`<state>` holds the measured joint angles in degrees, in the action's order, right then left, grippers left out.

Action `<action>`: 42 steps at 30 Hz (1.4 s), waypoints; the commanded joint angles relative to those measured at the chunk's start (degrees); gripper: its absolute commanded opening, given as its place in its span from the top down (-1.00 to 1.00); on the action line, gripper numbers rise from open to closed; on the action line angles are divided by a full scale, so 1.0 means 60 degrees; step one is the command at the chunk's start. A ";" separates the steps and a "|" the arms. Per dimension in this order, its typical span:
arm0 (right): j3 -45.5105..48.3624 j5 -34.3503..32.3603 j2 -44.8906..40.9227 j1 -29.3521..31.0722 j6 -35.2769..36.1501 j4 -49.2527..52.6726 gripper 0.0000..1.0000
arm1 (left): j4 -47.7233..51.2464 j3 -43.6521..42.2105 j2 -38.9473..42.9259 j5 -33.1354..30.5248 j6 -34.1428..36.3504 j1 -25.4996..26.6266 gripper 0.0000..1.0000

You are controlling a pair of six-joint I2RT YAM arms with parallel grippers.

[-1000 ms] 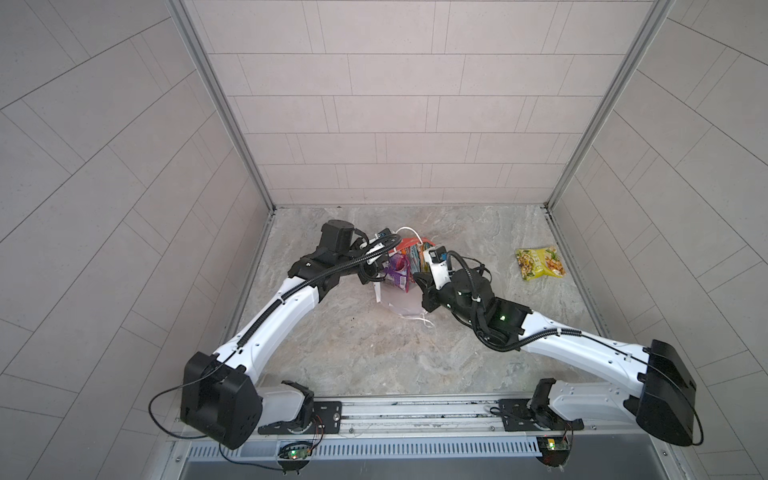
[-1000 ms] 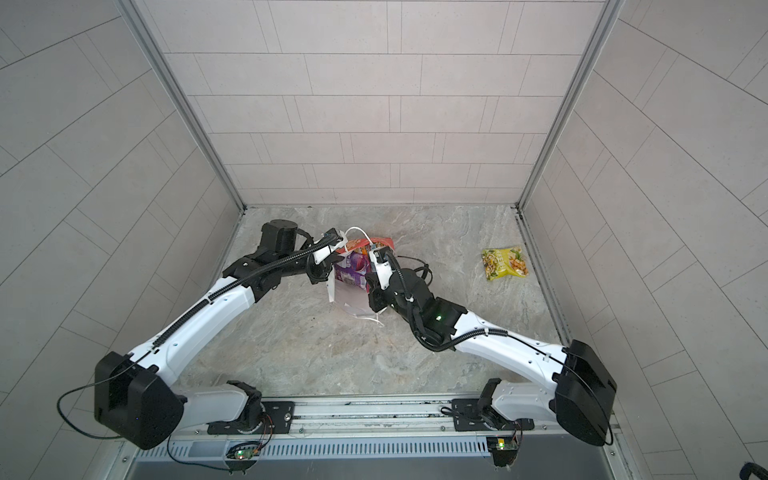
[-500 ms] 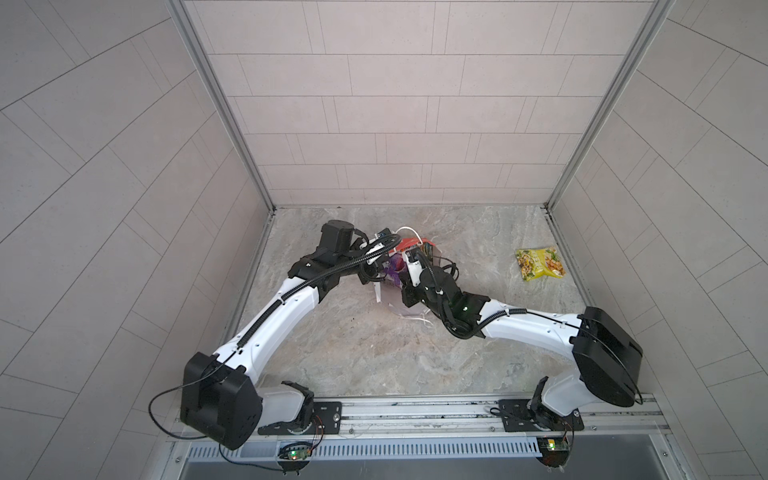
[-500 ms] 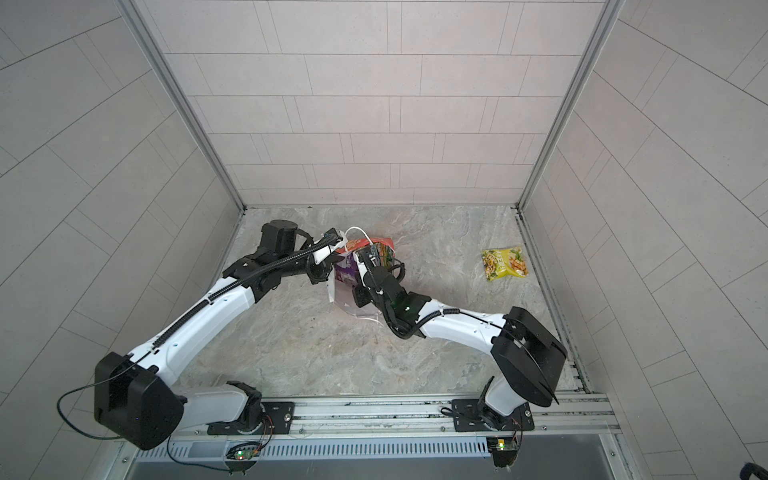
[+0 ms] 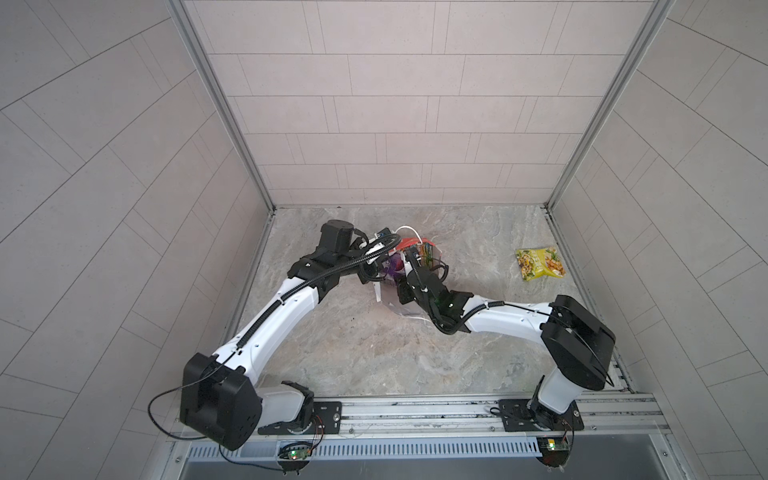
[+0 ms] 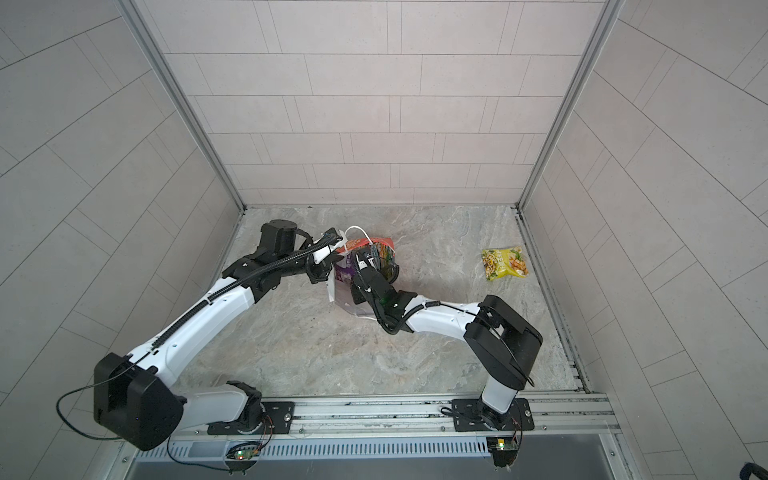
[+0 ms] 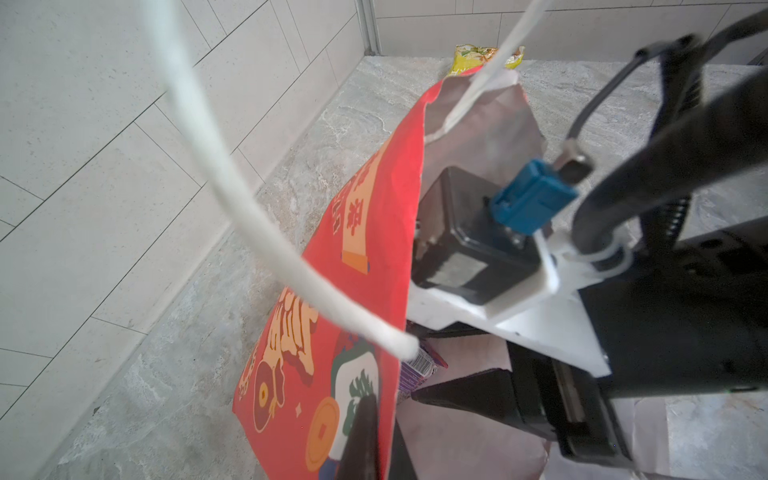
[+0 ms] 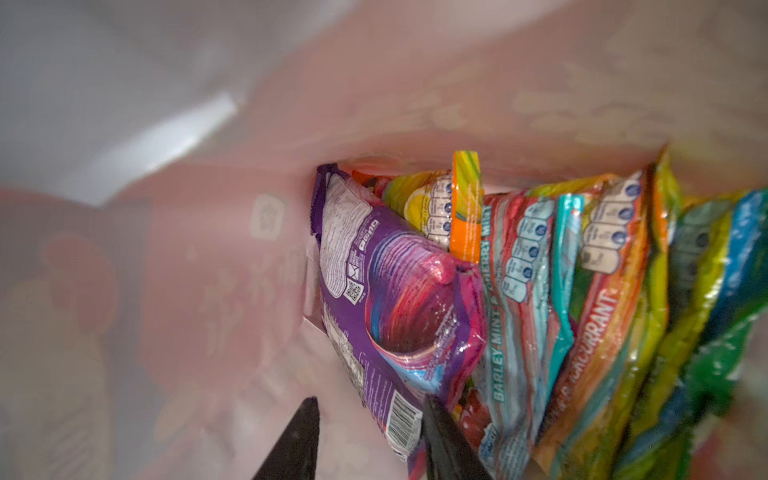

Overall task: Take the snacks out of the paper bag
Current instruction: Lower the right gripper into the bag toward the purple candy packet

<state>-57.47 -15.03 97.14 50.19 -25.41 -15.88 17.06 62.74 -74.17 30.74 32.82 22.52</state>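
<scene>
My left tool clamps the paper bag wall to prop its mouth. My right tool, jaws parted, straddles the purple packet.

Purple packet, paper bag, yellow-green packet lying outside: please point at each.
purple packet (image 8: pixel 399 299): right wrist view, glossy middle.
paper bag (image 7: pixel 386 249): left wrist view, red outer wall.
yellow-green packet (image 5: pixel 539 263): a top view, its middle.

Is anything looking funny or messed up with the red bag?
Yes. The paper bag is tipped at a slant, not standing, its rim pinched by the left gripper. One corner of the rim looks crumpled and ragged. The snacks inside are jammed in crookedly.
</scene>
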 commanded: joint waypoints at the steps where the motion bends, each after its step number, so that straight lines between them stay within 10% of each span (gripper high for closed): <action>1: -0.0373 -0.0279 0.0280 -0.0125 -0.0232 0.0360 0.02 | -0.0397 0.0091 0.0340 0.0413 -0.0039 0.0077 1.00; 14: -0.0956 -0.0456 0.1290 -0.0192 -0.0599 0.0129 -0.09 | -0.0409 0.0082 0.0366 0.0371 -0.0046 0.0080 1.00; 26: -0.1224 0.0106 0.1416 -0.0202 -0.0330 -0.0033 0.85 | -0.0441 0.0050 0.0358 0.0244 -0.0020 0.0084 1.00; 42: -0.0426 0.0960 -0.0996 -0.0119 0.0448 0.0918 1.00 | -0.0469 0.0058 0.0331 0.0164 -0.0050 0.0080 1.00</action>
<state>-61.08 -10.44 94.67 49.12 -24.18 -10.39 16.14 62.72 -73.80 29.06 32.80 22.52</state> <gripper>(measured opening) 0.047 0.055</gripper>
